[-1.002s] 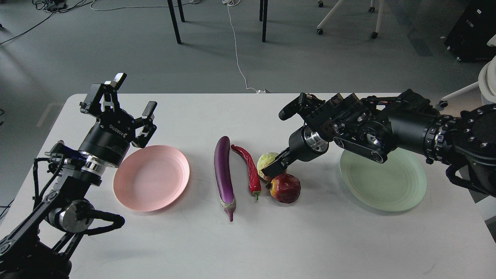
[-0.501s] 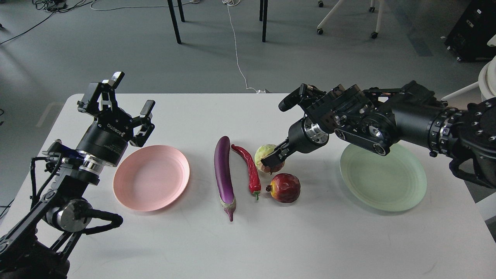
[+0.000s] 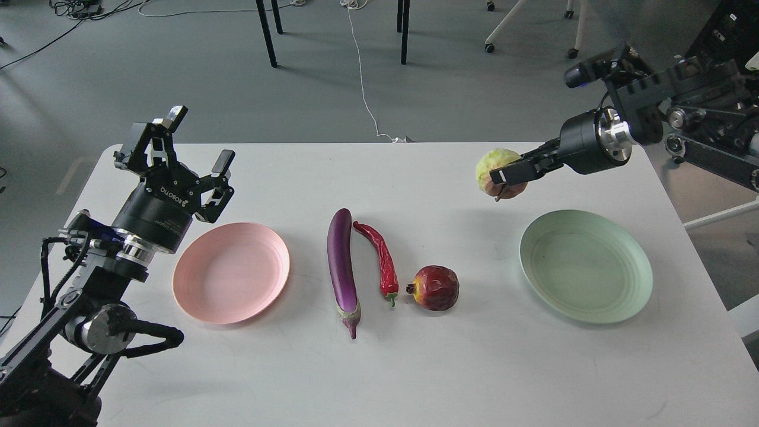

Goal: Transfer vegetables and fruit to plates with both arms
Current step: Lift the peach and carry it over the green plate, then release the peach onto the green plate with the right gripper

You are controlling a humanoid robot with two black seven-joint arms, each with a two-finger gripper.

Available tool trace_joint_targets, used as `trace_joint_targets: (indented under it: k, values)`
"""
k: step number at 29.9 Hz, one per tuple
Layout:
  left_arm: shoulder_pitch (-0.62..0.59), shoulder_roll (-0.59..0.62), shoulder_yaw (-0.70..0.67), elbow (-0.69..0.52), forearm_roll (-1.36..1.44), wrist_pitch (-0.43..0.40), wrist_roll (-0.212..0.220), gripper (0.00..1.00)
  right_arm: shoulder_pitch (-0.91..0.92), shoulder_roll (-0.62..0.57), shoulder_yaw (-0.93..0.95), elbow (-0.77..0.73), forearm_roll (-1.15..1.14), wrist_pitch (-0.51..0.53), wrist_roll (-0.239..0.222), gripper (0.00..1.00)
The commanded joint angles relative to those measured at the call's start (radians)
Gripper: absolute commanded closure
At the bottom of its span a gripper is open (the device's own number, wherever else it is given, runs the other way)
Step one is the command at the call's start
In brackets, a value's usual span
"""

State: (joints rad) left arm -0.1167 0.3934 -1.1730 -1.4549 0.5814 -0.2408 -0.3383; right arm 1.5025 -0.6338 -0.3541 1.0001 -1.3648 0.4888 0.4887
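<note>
My right gripper is shut on the yellow-green fruit and holds it in the air, up and left of the pale green plate, which is empty. The dark red wrinkled fruit lies on the white table beside the red chili pepper and the long purple eggplant. The pale pink plate is empty at the left. My left gripper is open and empty, raised above the table just up and left of the pink plate.
Past the table's far edge is grey floor with chair and table legs and a white cable. The table's right edge runs to the right of the green plate.
My right gripper has closed on the yellow-green fruit and lifted it up and to the right, away from the red fruit, toward the green plate. The left arm has barely shifted.
</note>
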Motion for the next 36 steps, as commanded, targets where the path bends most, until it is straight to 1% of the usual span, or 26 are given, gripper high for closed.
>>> trace_joint_targets:
  k: [1, 3, 6, 13, 17, 20, 22, 23, 24, 25, 33, 36]
  values:
    - [0.000, -0.007, 0.004, -0.002, -0.002, 0.000, -0.001, 0.02, -0.036, -0.085, 0.000, 0.012, -0.060, -0.016, 0.000, 0.48]
    - [0.000, -0.007, 0.006, -0.008, -0.002, 0.000, 0.001, 0.02, -0.074, -0.104, -0.003, 0.011, -0.082, -0.058, 0.000, 0.48]
    - [0.000, -0.008, 0.009, -0.012, -0.002, 0.000, 0.001, 0.02, -0.126, -0.118, -0.005, -0.003, -0.120, -0.088, 0.000, 0.47]
    - [0.009, -0.002, 0.007, -0.022, -0.002, 0.000, -0.001, 0.02, -0.222, -0.119, -0.005, -0.054, -0.125, -0.095, 0.000, 0.47]
    - [0.012, -0.004, 0.007, -0.030, 0.000, 0.002, -0.001, 0.02, -0.243, -0.119, -0.005, -0.075, -0.126, -0.104, 0.000, 0.43]
    - [0.012, -0.004, 0.006, -0.033, 0.000, 0.000, -0.001, 0.02, -0.255, -0.113, -0.003, -0.101, -0.126, -0.107, 0.000, 0.35]
    - [0.012, -0.001, 0.006, -0.038, 0.000, 0.000, 0.001, 0.02, -0.257, -0.112, -0.003, -0.110, -0.126, -0.110, 0.000, 0.23]
    - [0.012, -0.001, 0.006, -0.039, 0.000, 0.002, -0.001, 0.02, -0.257, -0.112, -0.003, -0.110, -0.126, -0.113, 0.000, 0.14]
    - [0.014, 0.001, 0.006, -0.039, 0.000, 0.000, 0.001, 0.02, -0.260, -0.112, -0.005, -0.110, -0.126, -0.114, 0.000, 0.10]
    - [0.014, 0.001, 0.006, -0.042, 0.000, 0.002, 0.001, 0.02, -0.262, -0.112, -0.005, -0.112, -0.126, -0.114, 0.000, 0.07]
    - [0.014, 0.002, 0.006, -0.044, 0.000, 0.002, 0.001, 0.02, -0.228, -0.112, 0.006, -0.090, -0.125, -0.114, 0.000, 0.03]
    - [0.014, 0.005, 0.006, -0.044, 0.000, 0.002, 0.001, 0.02, -0.147, -0.119, 0.006, -0.016, -0.120, -0.113, 0.000, 0.03]
